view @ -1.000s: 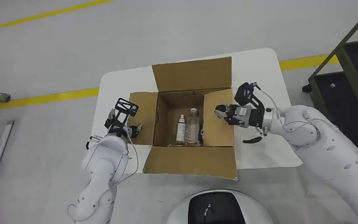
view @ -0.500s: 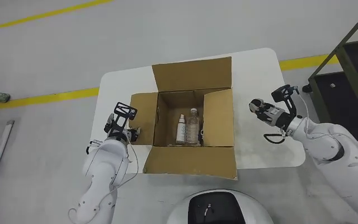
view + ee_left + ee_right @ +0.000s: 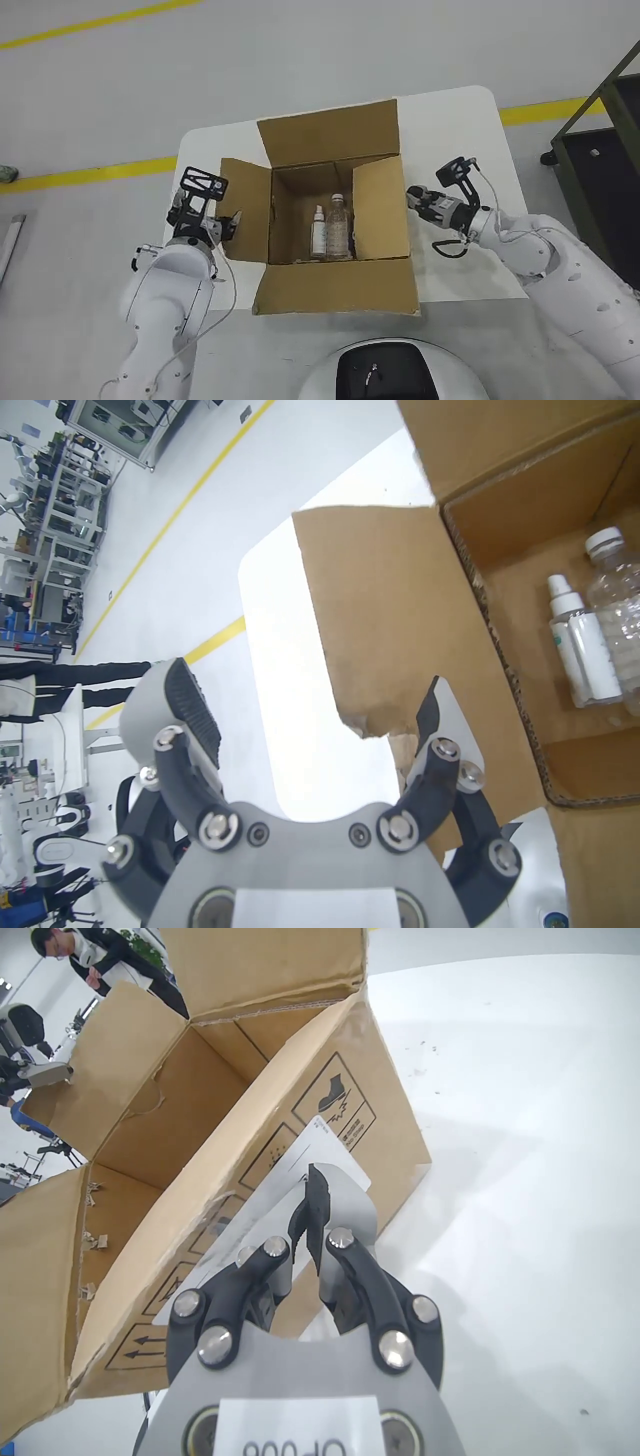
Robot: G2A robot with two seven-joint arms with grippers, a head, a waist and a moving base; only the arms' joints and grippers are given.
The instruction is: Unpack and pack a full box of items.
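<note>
Movement is the news here: the cardboard box [image 3: 320,178] now sits a little further toward the robot's left on the table [image 3: 460,120] than half a second ago, with three flaps open and the right one folded inward. Nearest the robot, the near flap [image 3: 335,287] is folded outward and has carried across with the rest.

Beside the box, the left gripper [image 3: 305,685] has drawn leftward. Its fingers stand wide apart, with the torn corner of the left flap [image 3: 380,625] between them. Opposite, the right gripper [image 3: 311,1193], which was well out on the table, is back at the box's right wall. Its fingers are pressed together on nothing, with the tips at the wall's outer face.

Inside, a spray bottle [image 3: 318,232] and a clear bottle [image 3: 340,222] lie side by side on the box floor. Beyond them the far flap [image 3: 330,135] is folded back.

As I read it, the box is being nudged into position. With two items left inside, the unpacking looks unfinished.
</note>
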